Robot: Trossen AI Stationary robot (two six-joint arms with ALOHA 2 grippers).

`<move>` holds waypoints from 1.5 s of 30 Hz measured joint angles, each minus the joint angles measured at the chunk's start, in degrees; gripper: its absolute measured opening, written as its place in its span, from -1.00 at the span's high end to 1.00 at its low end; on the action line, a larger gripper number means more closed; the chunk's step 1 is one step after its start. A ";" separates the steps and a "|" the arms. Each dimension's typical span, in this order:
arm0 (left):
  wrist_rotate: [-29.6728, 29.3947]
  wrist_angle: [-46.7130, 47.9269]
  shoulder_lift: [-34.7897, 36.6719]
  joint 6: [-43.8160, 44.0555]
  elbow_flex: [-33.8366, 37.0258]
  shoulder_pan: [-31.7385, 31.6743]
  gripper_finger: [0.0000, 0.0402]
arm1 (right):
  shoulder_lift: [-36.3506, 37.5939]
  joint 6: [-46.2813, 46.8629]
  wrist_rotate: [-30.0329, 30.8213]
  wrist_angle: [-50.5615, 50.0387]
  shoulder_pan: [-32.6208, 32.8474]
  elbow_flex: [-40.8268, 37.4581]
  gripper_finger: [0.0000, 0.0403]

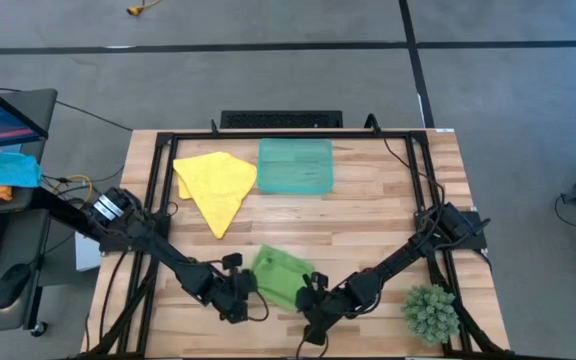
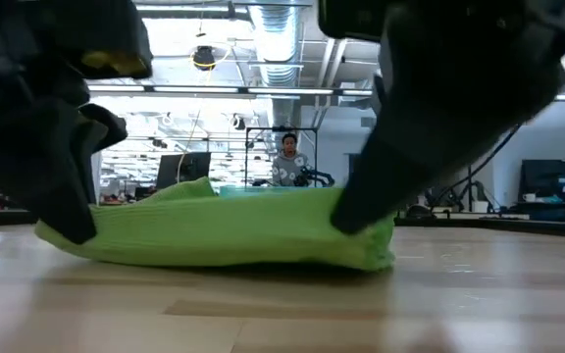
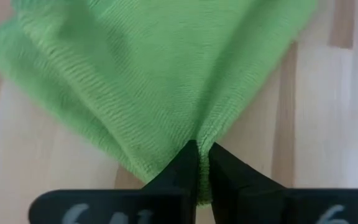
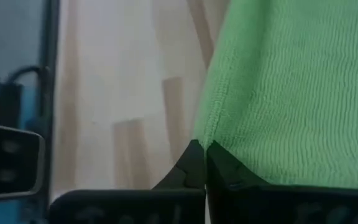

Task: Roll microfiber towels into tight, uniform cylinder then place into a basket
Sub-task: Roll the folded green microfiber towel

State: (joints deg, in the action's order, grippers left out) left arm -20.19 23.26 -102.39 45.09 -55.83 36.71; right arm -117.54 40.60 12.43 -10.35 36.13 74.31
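Observation:
The lime green towel [image 1: 278, 275] lies bunched on the wooden table near its front edge; it also shows in the low view [image 2: 224, 235], resting on its underside. My left gripper [image 1: 255, 298] is shut on the towel's near left part. My right gripper [image 1: 308, 297] is shut on its near right corner. The yellow towel [image 1: 216, 185] lies flat at the back left, folded to a point. The teal basket [image 1: 295, 165] stands beside it at the back middle. My left gripper pinches the green towel's near edge [image 3: 194, 134] between its two fingers, and the cloth puckers into folds at the fingertips. The fingers come slanting down from the near left. The towel lies on the table. My right gripper pinches the green towel's hemmed corner [image 4: 209, 138] between its two fingers. The fingers come slanting down from the near right. The corner sits low over the wood, and the rest of the towel lies on the table.
A small spiky green plant [image 1: 431, 312] stands at the near right corner. A black frame [image 1: 153, 180] runs along the table's sides. Bare wood lies between the green towel and the basket. A person [image 2: 288, 157] shows far behind the table.

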 joint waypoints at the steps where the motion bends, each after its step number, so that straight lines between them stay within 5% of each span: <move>1: 1.11 0.19 0.22 1.62 -0.01 -0.61 0.93 | 0.00 0.22 -0.20 -0.05 -0.01 0.46 0.96; 18: 21.21 1.20 1.51 4.26 -0.19 -10.79 0.93 | 0.07 7.49 -0.16 0.44 0.30 1.83 0.92; 32: 21.35 8.64 1.53 6.01 -6.10 -9.07 0.93 | 0.22 10.36 -0.18 0.15 1.73 1.91 0.91; 45: 27.96 9.31 1.55 7.97 -6.15 -8.35 0.93 | 0.59 13.02 -0.12 -0.15 2.02 1.98 0.92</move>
State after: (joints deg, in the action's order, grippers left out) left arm 7.77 32.58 -100.84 53.06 -61.98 28.36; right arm -116.95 53.62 12.31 -10.50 38.15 76.29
